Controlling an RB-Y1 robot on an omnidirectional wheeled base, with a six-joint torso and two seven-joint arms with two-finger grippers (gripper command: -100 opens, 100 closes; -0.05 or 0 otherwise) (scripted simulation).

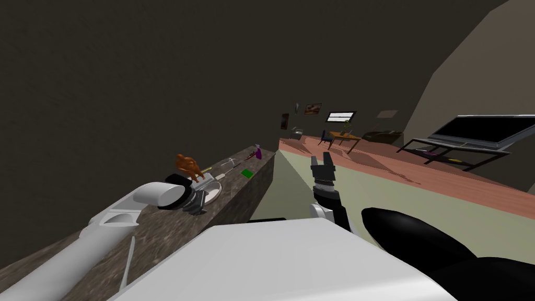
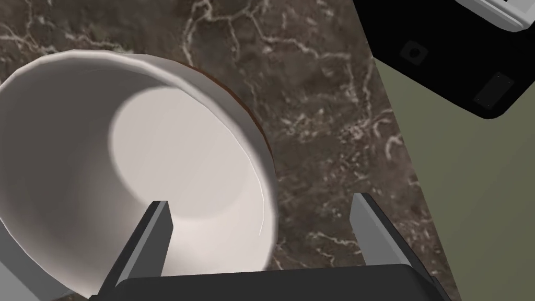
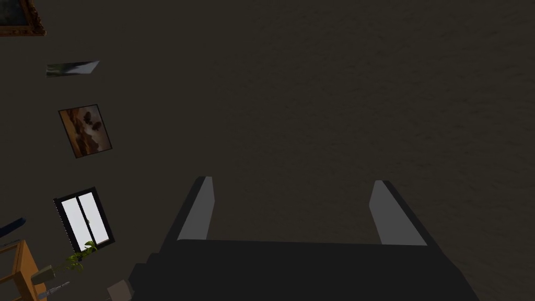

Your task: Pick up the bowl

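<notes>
Left claw (image 2: 259, 201) over a dark, white-veined marble tabletop (image 2: 324, 104), poised at the white bowl (image 2: 156, 157). The claw is wide open and has hold of nothing: one finger (image 2: 156, 235) stands over the bowl's pale interior, the other over bare marble outside it, so that the near part of the rim lies between the two. Whether either finger touches the bowl cannot be told. A thin reddish-brown strip of the bowl's outer side shows beyond the rim. The bowl sits on the tabletop, near the edge that borders the olive-green floor (image 2: 470, 209). In the head view the left forearm reaches out across the tabletop to the bowl. Farther along the same surface lie a brown figure (image 1: 188, 166) just behind the bowl, a small green flat item (image 1: 247, 173) near the floor-side edge, and a purple item (image 1: 257, 153) at the far end, well apart from the bowl. The right claw (image 1: 322, 163) is held over the floor beside the tabletop, well apart from the bowl and pointing away from the robot. In the right wrist view its fingers are spread wide with nothing between them. In the room beyond stand a wooden table (image 1: 346, 138) and a low stand bearing a dark screen (image 1: 486, 130).
</notes>
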